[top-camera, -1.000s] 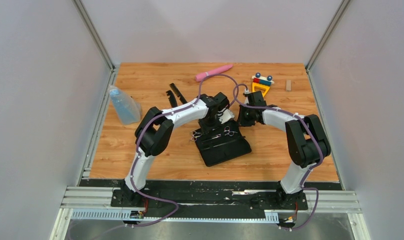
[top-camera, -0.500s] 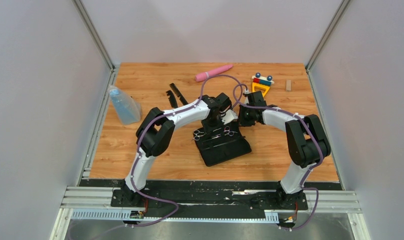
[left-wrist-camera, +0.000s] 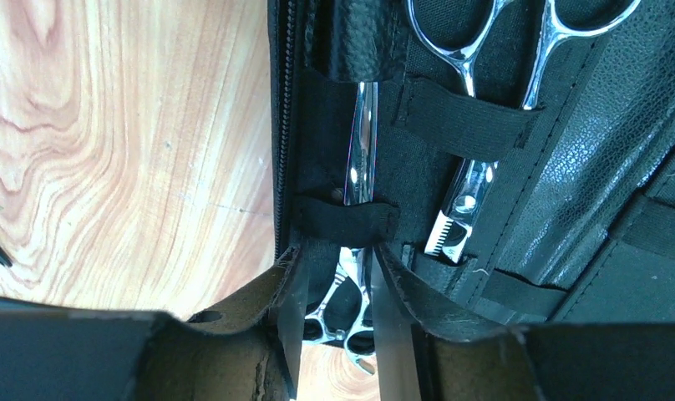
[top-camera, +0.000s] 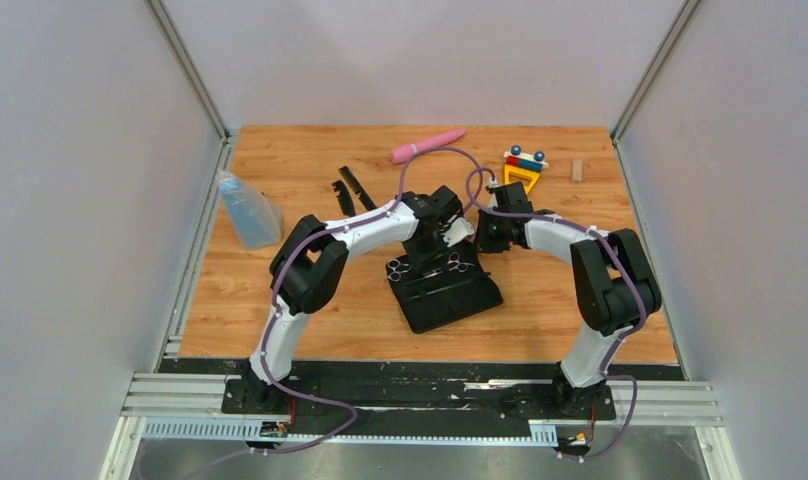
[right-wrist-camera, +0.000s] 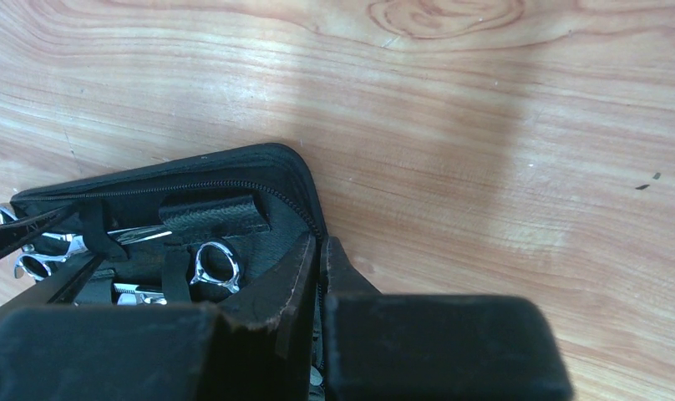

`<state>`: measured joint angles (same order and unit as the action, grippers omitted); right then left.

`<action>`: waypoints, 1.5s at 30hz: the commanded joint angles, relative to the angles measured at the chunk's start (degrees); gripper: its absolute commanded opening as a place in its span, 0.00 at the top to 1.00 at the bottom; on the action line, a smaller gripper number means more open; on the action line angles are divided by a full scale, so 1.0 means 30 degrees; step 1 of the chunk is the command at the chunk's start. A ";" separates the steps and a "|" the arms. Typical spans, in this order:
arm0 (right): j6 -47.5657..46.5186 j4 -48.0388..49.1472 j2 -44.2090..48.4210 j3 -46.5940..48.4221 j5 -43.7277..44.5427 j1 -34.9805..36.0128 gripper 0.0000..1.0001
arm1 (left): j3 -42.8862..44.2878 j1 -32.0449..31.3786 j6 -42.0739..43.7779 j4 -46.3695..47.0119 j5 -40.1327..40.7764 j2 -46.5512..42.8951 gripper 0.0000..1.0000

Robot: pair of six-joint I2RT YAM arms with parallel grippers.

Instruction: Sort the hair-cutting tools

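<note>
Scissors, small silver metal with ring handles, both sit in the open black rectangular zip case [left-wrist-camera: 585, 125], which has a pebbled leather-look lining. Plain pair [left-wrist-camera: 361, 142] and toothed pair [left-wrist-camera: 472, 180] each have blades tucked under flat black elastic loops [left-wrist-camera: 342, 221]. Left gripper [left-wrist-camera: 334, 276] has fingers apart, straddling the plain pair's rings. Right gripper [right-wrist-camera: 322, 246] has fingers together, pinching the case's zip rim. Two slim black plastic combs [top-camera: 357, 187] lie on the wood-grain table [top-camera: 280, 290], well apart from the case.
</note>
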<state>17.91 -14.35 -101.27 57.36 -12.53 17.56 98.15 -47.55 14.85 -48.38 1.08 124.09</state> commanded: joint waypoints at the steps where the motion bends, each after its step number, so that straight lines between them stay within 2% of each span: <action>1: 0.0270 0.0446 -0.0388 -0.0238 -0.1476 0.0460 0.97 | -0.0772 -0.0175 -0.1052 0.0870 0.0146 -0.2243 0.55; 5: 0.0269 0.0442 -0.0407 -0.0244 -0.1520 0.0451 0.97 | -0.1852 -0.0161 -0.1672 0.0577 0.0514 -0.3644 0.47; 15: 0.0299 0.0469 -0.0475 -0.0225 -0.1544 0.0474 0.97 | -0.4635 -0.0175 -0.2484 0.0860 0.0344 -0.5492 0.49; 22: 0.0273 0.0463 -0.0323 -0.0306 -0.1582 0.0488 0.96 | -0.4651 -0.0150 -0.2117 0.1276 0.0766 -0.4556 0.59; 34: 0.0269 0.0472 -0.0226 -0.0362 -0.1608 0.0475 0.97 | -0.4010 -0.0132 -0.1076 0.1300 0.1684 -0.2644 0.61; 38: 0.0247 0.0454 -0.0257 -0.0369 -0.1601 0.0490 0.97 | -0.3779 -0.0117 -0.0862 0.1260 0.1558 -0.2039 0.68; 45: 0.0270 0.0460 -0.0304 -0.0316 -0.1703 0.0487 0.97 | -0.3416 -0.0117 -0.0164 0.1092 0.0781 -0.1674 0.89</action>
<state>18.00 -13.82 -101.38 57.01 -15.31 18.31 86.39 -47.94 11.70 -47.37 4.34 116.88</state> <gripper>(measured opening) 0.049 0.156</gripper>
